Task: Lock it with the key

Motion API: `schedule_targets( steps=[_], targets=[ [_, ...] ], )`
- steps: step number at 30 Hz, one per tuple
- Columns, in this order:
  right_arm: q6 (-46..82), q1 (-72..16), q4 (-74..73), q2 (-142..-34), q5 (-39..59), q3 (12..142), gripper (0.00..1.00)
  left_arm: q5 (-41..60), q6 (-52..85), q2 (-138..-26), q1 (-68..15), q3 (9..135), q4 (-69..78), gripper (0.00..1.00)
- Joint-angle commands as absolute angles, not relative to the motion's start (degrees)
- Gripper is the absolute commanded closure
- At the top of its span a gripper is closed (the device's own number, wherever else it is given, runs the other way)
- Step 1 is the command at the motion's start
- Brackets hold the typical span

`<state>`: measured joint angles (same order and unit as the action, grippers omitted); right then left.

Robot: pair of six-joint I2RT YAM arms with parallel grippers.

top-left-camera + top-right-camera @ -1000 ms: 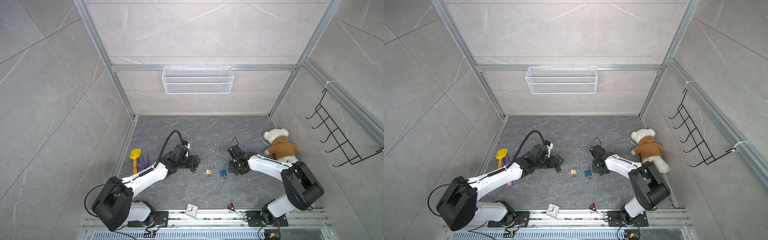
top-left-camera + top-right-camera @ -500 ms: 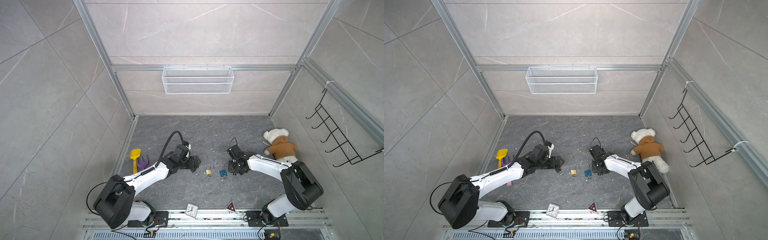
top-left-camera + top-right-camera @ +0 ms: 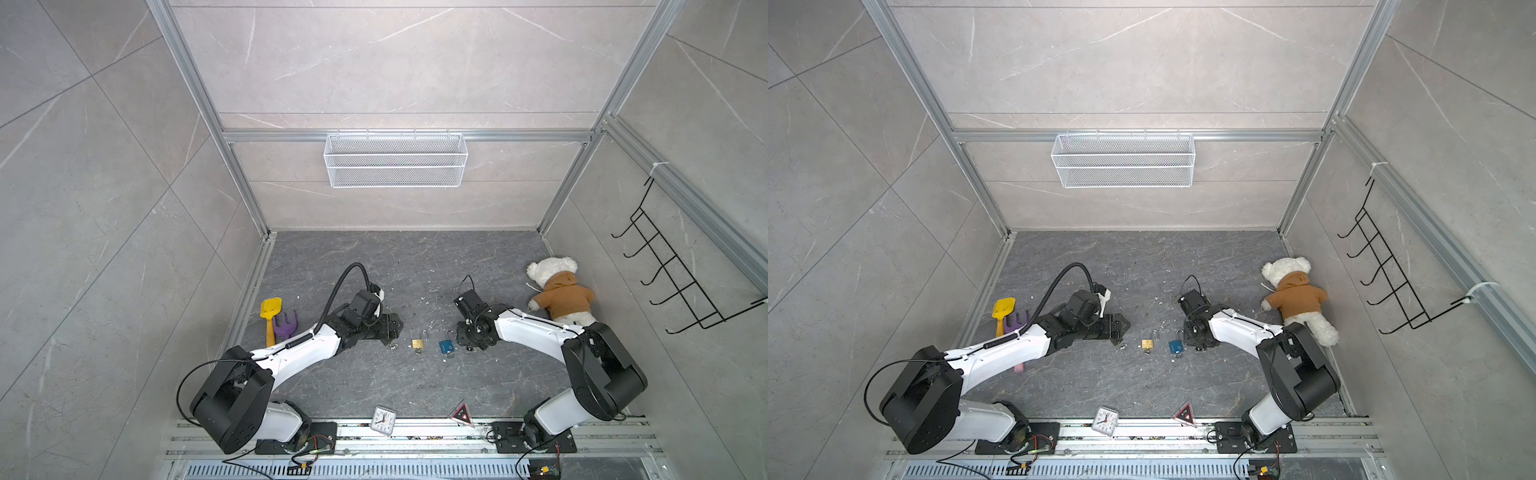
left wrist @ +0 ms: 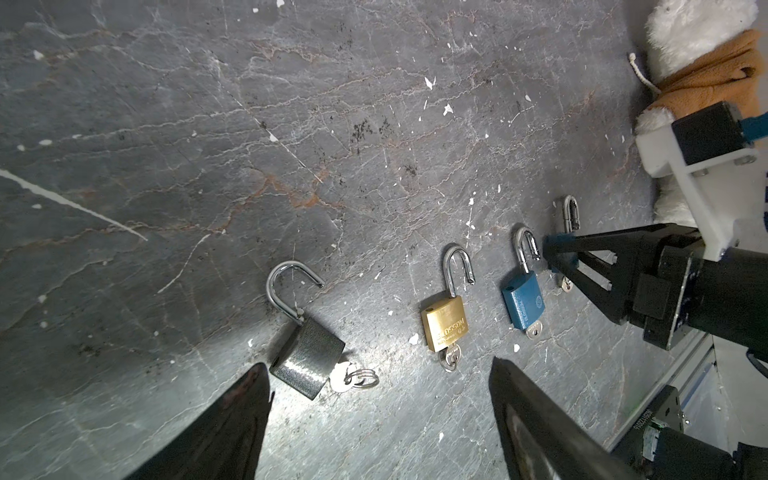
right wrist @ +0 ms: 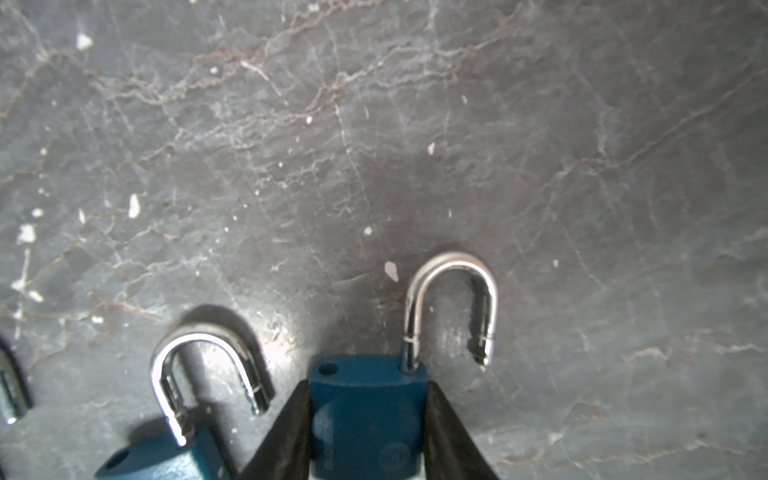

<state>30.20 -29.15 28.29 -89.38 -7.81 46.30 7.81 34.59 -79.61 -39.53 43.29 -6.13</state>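
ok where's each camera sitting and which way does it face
Both top views: high above the robot's bases, looking down at the floor; whole left arm and right arm show, down to left gripper and right gripper.
Left wrist: on the left arm, looking low across the floor at the brass padlock; its open fingers frame it, right gripper opposite.
Right wrist: on the right arm, close over the floor; its fingers clamp the blue padlock.
Shared: both wrist views show that blue padlock; top views and left wrist share the brass padlock.
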Motion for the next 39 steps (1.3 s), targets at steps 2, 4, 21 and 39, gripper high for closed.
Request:
schedule_targets(
  steps=[2,4,21,39],
  targets=[
    [28.3,-29.8,30.6,-86.3,-7.1,47.9,0.75,8.7,34.4,-79.9,-40.0,44.7,-3.8,0.15],
    [27.9,-30.0,31.2,-85.4,-6.5,48.4,0.76,8.8,34.4,-80.0,-40.2,44.7,-3.7,0.15],
    [24.2,-36.9,27.4,-79.8,1.7,51.7,0.77,14.0,35.4,-81.6,-40.5,44.8,2.0,0.17],
    [19.2,-43.9,18.2,-78.8,8.9,51.3,0.76,17.0,38.8,-84.9,-40.8,45.3,7.4,0.19]
  ],
)
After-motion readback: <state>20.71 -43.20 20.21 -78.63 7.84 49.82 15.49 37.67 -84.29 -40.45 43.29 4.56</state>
